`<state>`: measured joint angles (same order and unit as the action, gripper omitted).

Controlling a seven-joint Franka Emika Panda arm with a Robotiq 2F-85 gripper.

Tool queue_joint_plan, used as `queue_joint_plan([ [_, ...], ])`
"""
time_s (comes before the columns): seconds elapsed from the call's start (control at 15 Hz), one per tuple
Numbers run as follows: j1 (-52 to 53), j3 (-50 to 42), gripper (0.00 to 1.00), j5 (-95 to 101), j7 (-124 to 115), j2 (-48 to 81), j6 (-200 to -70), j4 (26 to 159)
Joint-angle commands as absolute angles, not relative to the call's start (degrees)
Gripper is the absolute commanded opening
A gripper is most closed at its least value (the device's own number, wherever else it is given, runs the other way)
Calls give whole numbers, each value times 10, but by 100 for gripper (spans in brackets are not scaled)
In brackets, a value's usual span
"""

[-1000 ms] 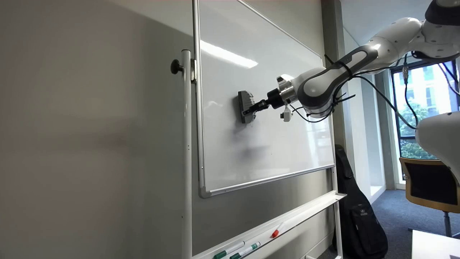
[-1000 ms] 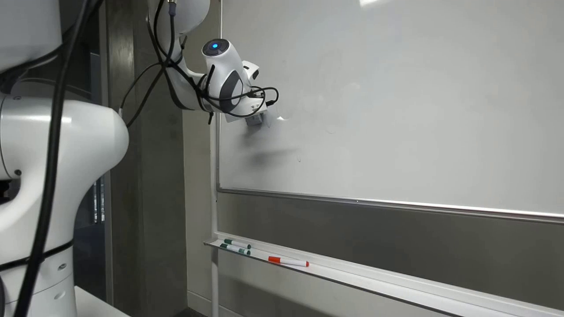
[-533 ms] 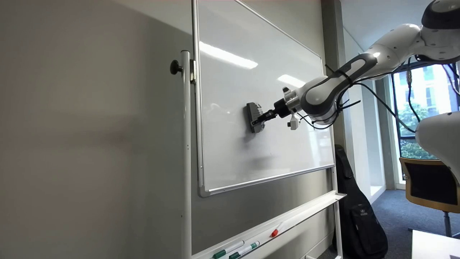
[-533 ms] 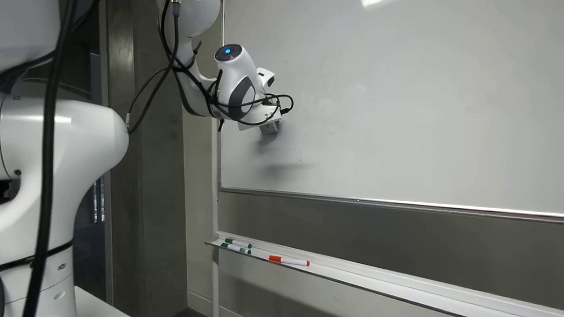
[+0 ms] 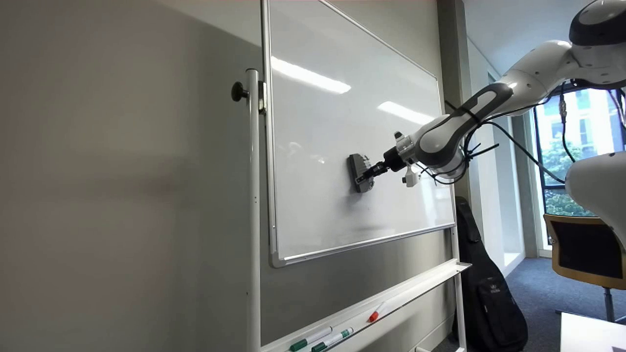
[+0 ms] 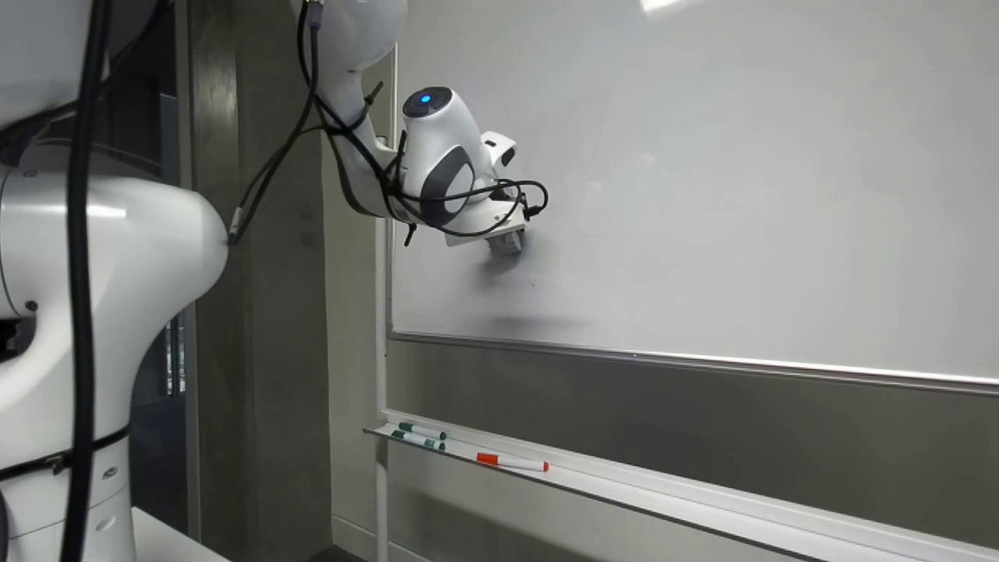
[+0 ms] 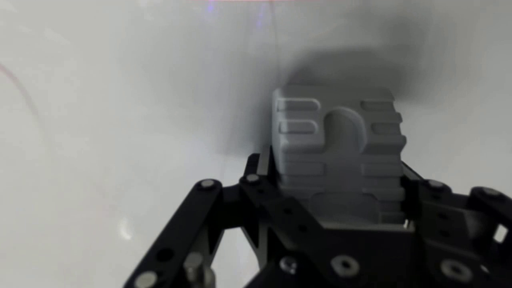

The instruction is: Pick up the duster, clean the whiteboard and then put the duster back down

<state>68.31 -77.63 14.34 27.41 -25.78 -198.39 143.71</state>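
Black pincer point(image 7: 338, 170): gripping grey ridged block-shaped duster point(image 5: 358, 168) by opp. sides, prob. leaving underside free to wipe
Glossy framed whiteboard point(image 5: 313, 210): prob. touched by duster, twd. lower edge

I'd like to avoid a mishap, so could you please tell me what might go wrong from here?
The duster, held by its sides in the gripper, might twist if it drags on the whiteboard. The faint reddish line in the wrist view, if ink, could be missed. A looped cable on the arm could snag.
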Motion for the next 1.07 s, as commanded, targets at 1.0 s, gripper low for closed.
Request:
queue_joint_plan([
  [1.0, 729, -903, 38, 47, 336, -160, -1989, 1400],
])
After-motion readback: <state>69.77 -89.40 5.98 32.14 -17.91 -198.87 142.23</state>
